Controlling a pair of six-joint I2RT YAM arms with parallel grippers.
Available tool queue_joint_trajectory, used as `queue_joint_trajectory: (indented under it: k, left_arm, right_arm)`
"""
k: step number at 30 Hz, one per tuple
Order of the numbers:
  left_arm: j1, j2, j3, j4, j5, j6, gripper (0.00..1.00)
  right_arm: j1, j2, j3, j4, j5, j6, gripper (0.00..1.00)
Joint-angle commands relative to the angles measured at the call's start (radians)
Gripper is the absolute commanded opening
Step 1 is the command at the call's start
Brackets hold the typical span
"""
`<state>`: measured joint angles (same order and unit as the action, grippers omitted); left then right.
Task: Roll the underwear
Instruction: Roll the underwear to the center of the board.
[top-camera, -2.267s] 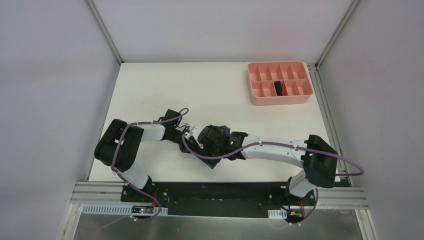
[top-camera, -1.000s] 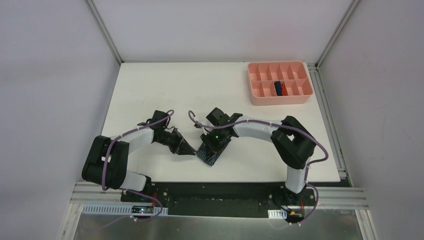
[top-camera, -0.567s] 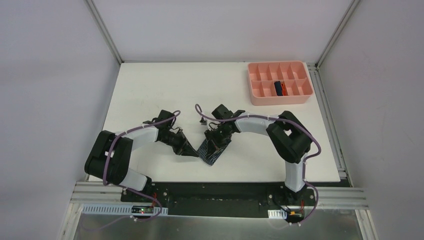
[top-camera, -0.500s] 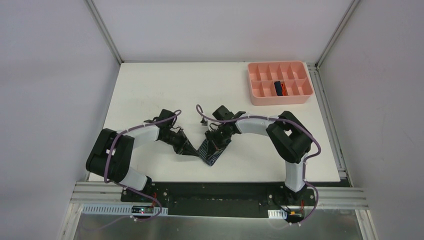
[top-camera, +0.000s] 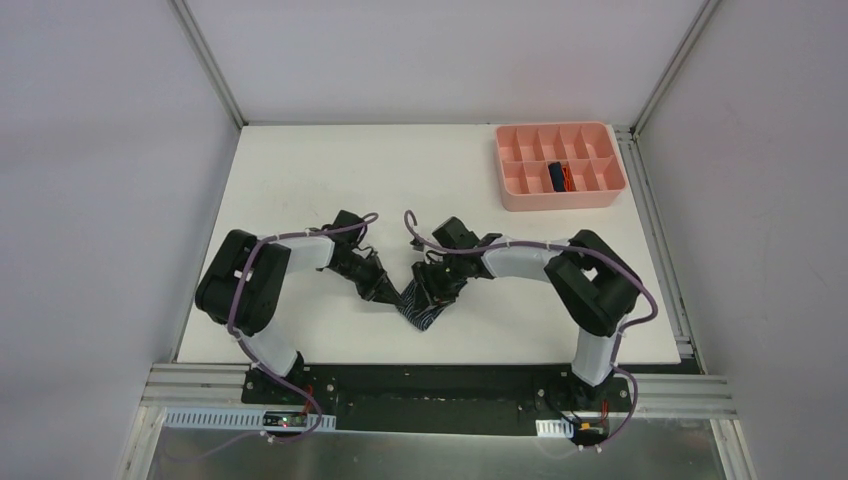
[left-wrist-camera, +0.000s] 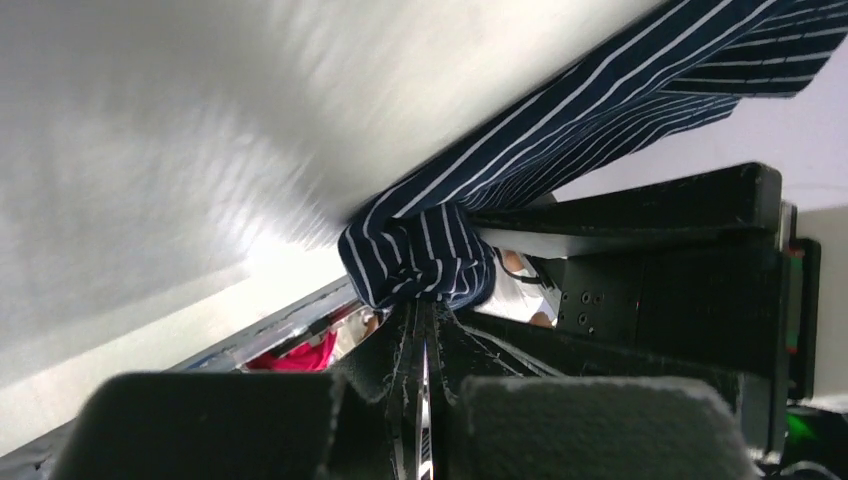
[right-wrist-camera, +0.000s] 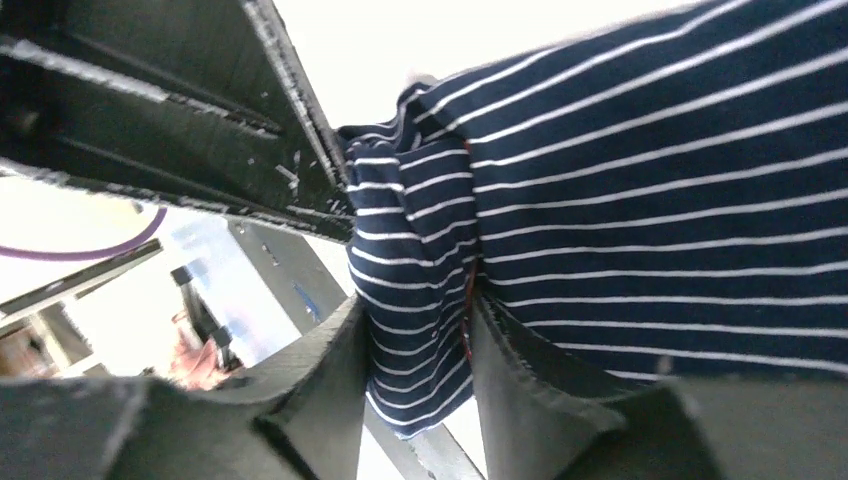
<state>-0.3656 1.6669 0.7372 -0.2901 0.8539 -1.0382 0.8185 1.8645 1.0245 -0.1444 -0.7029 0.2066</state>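
underwear (left-wrist-camera: 430, 255) dark navy, thin white stripes, bunched in left hand (left-wrist-camera: 421, 330)

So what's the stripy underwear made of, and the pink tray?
The striped underwear looks like soft, matte knit cloth, probably cotton: it bunches and folds. The pink tray looks like moulded plastic: it has thin stiff walls and a smooth, even colour.

Soft striped cloth underwear (right-wrist-camera: 640, 200), matt dark fingers (right-wrist-camera: 300, 400), smooth white table (top-camera: 300, 180), pink plastic tray (top-camera: 540, 201).
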Motion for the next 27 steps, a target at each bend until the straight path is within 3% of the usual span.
queue_joint_trajectory:
  k: [1, 10, 27]
  left_arm:
    - [-0.015, 0.078, 0.023, -0.008, -0.019, 0.037, 0.00]
    - [-0.021, 0.141, 0.071, -0.009, 0.034, 0.061, 0.00]
    - [-0.022, 0.128, 0.081, -0.009, 0.046, 0.054, 0.00]
  right_arm:
    - [0.003, -0.124, -0.026, -0.025, 0.218, -0.024, 0.47]
    - [0.075, -0.277, 0.022, -0.168, 0.461, -0.094, 0.57]
    - [0.213, -0.137, 0.149, -0.243, 0.625, -0.164, 0.58]
